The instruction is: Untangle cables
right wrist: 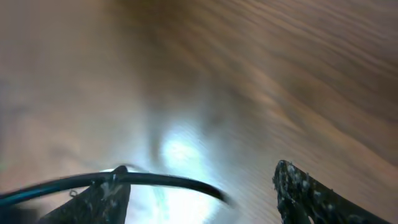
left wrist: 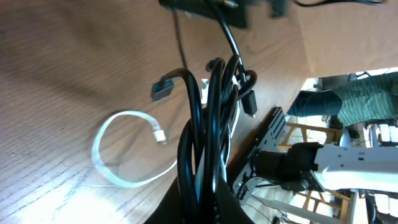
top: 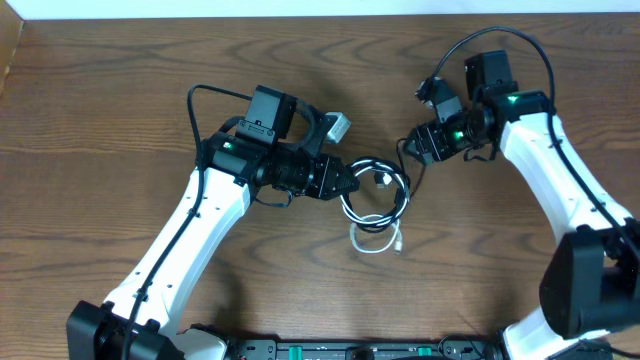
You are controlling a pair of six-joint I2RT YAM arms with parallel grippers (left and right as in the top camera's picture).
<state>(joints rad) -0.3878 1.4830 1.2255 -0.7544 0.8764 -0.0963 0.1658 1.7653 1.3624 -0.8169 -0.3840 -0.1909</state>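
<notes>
Item 1: white cable (left wrist: 96, 149), one. It hung nearest you above the tabletop (top: 120, 100), one slack loop at 6 o'clock of the black coil. Light and limp; you would best take it close to a plug.

Item 2: black cable (left wrist: 210, 130), one. Several bunched turns, probably stiffer and springy, with the white strand seemingly threaded among them. Your left hand (top: 345, 182), at its 9 o'clock, pinched the bundle.

Item 3: right hand (top: 413, 146), at 1 o'clock. Fingers spread, a black strand lying across one fingertip, ungripped.
</notes>
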